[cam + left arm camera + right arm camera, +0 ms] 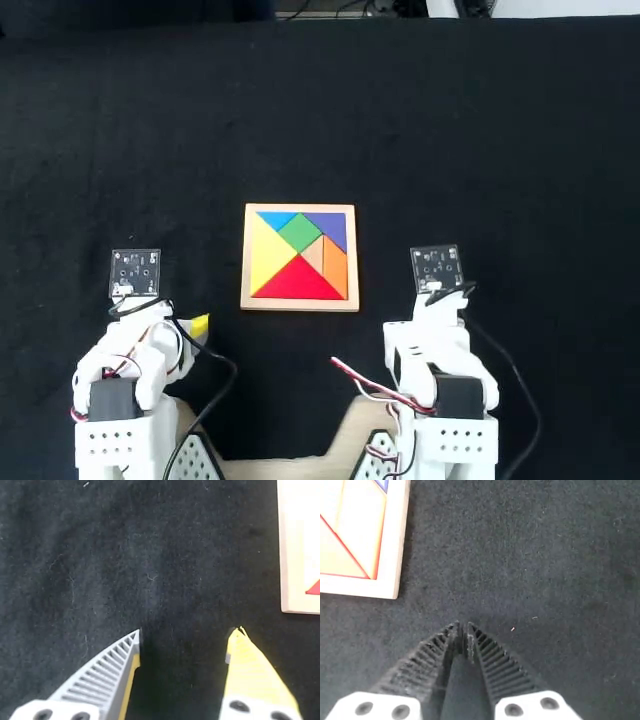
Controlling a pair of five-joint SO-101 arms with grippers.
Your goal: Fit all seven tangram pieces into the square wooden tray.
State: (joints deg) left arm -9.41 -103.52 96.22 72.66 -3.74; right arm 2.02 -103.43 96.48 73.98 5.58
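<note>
The square wooden tray (300, 304) lies at the table's middle. Several coloured pieces fill it edge to edge: a yellow triangle (265, 262), a red triangle (300, 281), a green square (300, 231), a purple triangle (336, 228) and an orange piece (336, 266) among them. My left gripper (186, 636) hovers open over bare black cloth, with nothing between its grey finger (120, 655) and yellow finger (245, 655); the tray's corner (295, 555) lies off to one side. My right gripper (463, 628) is shut and empty, a short way from the tray's rim (397, 545).
Black cloth (450, 130) covers the whole table. Both arm bases (115, 435) (455, 435) stand at the near edge, with loose cables (365, 385) between them. Open cloth surrounds the tray on every side.
</note>
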